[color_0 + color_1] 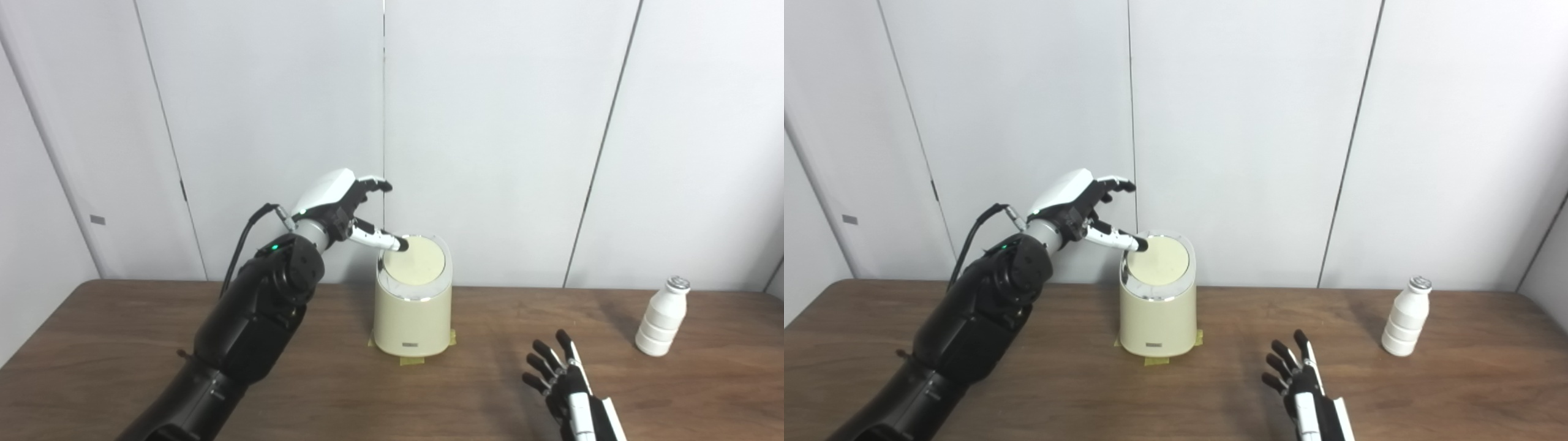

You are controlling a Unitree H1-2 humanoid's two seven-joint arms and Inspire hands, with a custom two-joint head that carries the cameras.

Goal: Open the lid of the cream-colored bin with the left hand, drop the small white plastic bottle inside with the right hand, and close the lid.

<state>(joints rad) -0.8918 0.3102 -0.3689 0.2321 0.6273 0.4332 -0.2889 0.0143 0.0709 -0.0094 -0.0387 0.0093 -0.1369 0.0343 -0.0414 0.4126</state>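
The cream-colored bin (412, 318) stands at the table's middle on yellow tape, its round lid (414, 262) down and tilted toward me. My left hand (337, 205) hovers at the bin's upper left, open, its thumb tip touching the lid's back-left rim while the fingers (375, 183) spread above. The small white plastic bottle (661, 316) stands upright at the far right of the table. My right hand (566, 386) lies low near the front edge, open with fingers spread, well left of the bottle and holding nothing.
The brown wooden table (122, 343) runs across the view, backed by white wall panels (490, 122). The left arm (245, 324) crosses the table's left side.
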